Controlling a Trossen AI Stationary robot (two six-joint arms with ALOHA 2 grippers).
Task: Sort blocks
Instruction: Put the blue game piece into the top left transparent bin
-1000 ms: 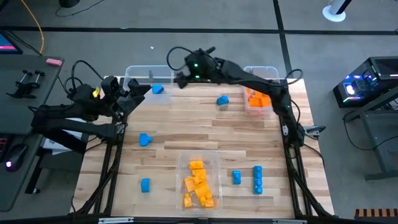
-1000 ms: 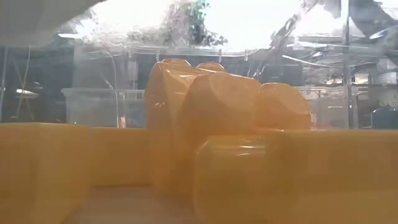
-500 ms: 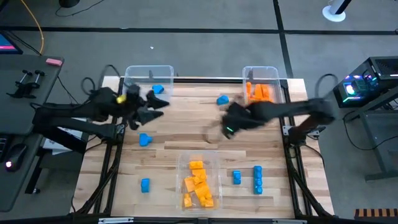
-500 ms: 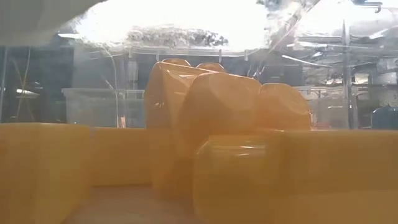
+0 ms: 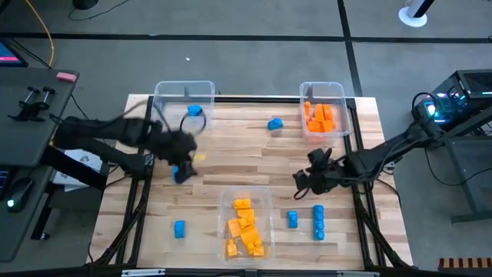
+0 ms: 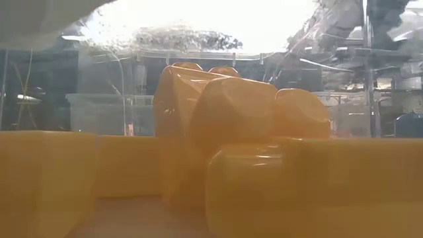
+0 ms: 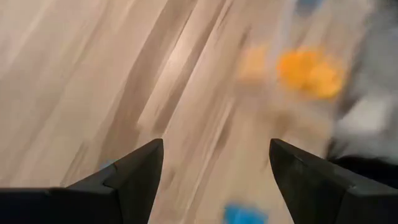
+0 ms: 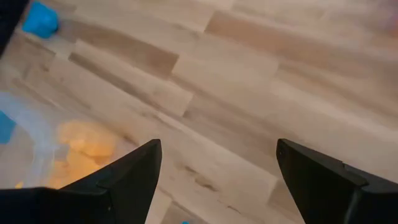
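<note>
Above the table [image 5: 254, 150], both arms have swung nearer the front.

wooden table [image 5: 231, 165] carries three clear bins [image 5: 247, 201] and scattered blue blocks [image 5: 317, 221].

The right gripper [image 5: 301, 181] has swung from the 12 o'clock edge down toward 4 o'clock, near the blue blocks [image 5: 318, 221]. The left gripper [image 5: 182, 158] moved from 10 o'clock inward.
</note>
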